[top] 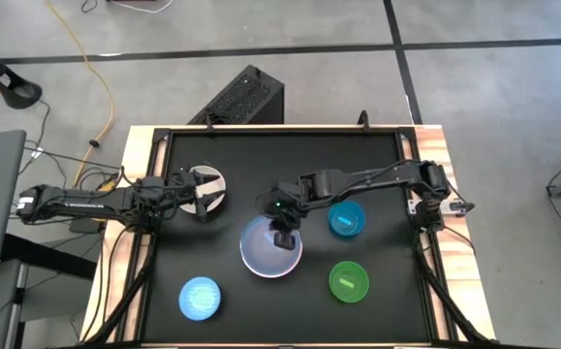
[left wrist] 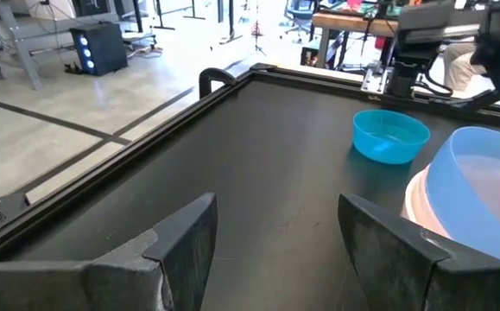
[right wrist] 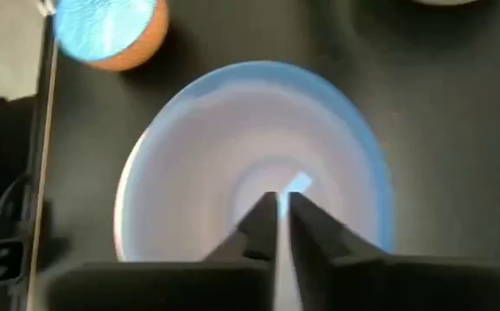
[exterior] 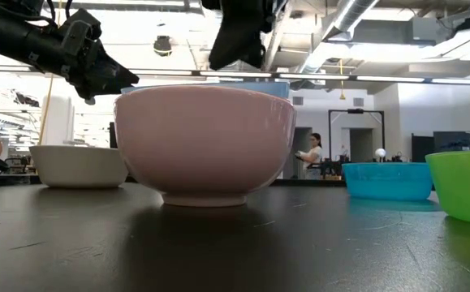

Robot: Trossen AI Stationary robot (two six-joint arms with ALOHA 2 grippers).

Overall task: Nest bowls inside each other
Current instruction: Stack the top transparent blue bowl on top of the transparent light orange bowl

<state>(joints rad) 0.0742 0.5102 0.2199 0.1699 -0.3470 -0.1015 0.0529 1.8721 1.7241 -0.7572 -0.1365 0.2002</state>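
Note:
A blue bowl (top: 264,254) sits nested inside a pink bowl (exterior: 206,138) at the table's middle. My right gripper (right wrist: 281,200) hangs shut over the blue bowl's hollow, above its rim (exterior: 260,84), with nothing between its fingers. A white bowl (top: 205,184) stands at the far left. My left gripper (left wrist: 275,216) hovers open just above that bowl and holds nothing. Standing alone on their bases on the table are a teal bowl (top: 346,219) and a green bowl (top: 348,281); a light blue bowl (top: 200,298) sits inside an orange bowl.
A raised rim (left wrist: 232,82) runs around the black table top. The right arm (top: 377,179) reaches in from the right edge, above the teal bowl. Bare table lies along the far side and between the bowls near the front edge. People show in the room beyond the table.

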